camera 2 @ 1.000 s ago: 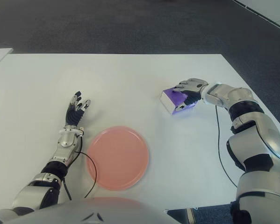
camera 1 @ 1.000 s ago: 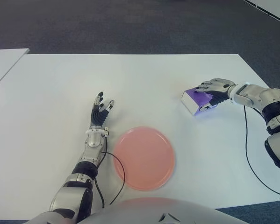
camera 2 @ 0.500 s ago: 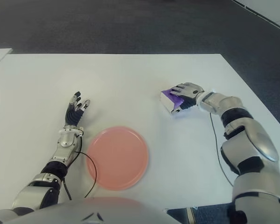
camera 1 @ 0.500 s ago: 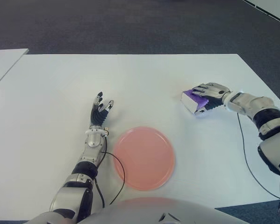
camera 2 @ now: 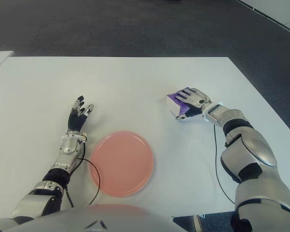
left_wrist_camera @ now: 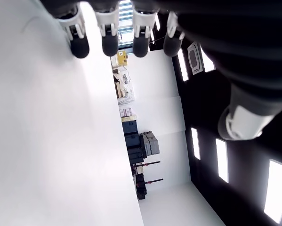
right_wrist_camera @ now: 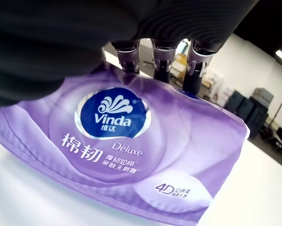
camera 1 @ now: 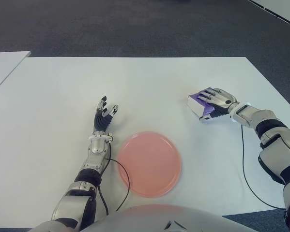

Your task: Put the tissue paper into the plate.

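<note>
A purple Vinda tissue pack (camera 1: 197,104) lies on the white table (camera 1: 149,82) at the right. My right hand (camera 1: 217,100) covers its top, with the fingers (right_wrist_camera: 162,55) reaching over the far edge and the thumb against the near side. In the right wrist view the pack (right_wrist_camera: 112,141) sits flat on the table under the palm. The round pink plate (camera 1: 149,163) lies near the front edge, well to the left of the pack and apart from it. My left hand (camera 1: 104,116) shows just left of the plate, its fingers (left_wrist_camera: 110,33) spread and holding nothing.
A black cable (camera 1: 123,180) loops from the left arm beside the plate's left rim. Another cable (camera 1: 243,154) trails from the right wrist toward the front right corner. A second white table (camera 1: 2,65) stands at the far left. Dark carpet lies beyond.
My right forearm has swung lower and nearer to me while the hand stayed on the tissue pack. The pack has barely shifted. The left hand has not moved.
</note>
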You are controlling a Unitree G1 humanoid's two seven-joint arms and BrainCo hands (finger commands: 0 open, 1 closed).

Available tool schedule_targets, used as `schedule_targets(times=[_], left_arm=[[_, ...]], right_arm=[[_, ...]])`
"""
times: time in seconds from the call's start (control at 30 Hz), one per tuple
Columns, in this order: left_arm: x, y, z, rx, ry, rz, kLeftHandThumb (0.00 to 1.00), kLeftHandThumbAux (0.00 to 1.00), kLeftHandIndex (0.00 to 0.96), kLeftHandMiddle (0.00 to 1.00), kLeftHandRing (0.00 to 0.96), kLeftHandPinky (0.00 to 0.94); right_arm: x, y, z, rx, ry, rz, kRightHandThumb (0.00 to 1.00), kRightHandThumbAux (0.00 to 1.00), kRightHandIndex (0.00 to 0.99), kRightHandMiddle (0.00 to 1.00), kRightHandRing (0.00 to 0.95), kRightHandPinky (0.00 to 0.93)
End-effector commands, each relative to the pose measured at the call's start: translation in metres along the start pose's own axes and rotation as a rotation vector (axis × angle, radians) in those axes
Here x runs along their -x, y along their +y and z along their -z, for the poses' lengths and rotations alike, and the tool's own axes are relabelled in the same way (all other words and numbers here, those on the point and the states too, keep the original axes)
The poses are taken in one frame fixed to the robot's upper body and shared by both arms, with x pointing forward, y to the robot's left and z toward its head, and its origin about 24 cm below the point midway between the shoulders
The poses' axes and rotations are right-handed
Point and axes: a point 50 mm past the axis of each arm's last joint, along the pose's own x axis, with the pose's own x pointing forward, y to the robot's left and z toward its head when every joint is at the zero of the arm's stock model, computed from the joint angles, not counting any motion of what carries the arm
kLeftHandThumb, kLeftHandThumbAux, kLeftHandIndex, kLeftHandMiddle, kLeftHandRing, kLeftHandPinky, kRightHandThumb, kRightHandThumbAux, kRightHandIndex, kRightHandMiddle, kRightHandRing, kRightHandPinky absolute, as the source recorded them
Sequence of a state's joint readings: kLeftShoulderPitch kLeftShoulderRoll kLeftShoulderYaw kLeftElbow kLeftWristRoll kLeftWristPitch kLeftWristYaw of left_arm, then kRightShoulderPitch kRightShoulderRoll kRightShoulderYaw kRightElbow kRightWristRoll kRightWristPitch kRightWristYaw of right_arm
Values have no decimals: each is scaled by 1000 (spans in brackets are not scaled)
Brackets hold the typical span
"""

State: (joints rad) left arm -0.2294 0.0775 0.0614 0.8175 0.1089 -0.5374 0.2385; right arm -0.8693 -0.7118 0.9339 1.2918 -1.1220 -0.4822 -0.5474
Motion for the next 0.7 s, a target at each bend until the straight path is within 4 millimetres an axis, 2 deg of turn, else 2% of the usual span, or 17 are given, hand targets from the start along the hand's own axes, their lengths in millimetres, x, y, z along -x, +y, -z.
schedule_targets(times=[0.03, 0.7], left_arm=[[16, 3, 24, -29, 124, -10, 59, 527, 0, 0, 0, 0], [17, 7, 19, -24, 80, -44, 34, 531, 0, 0, 0, 0]], right_arm=[[11, 45, -48, -19, -160, -149, 539, 164, 0, 0, 0, 0], [9, 48, -65, -50, -162, -22, 589, 272, 0, 0, 0, 0]])
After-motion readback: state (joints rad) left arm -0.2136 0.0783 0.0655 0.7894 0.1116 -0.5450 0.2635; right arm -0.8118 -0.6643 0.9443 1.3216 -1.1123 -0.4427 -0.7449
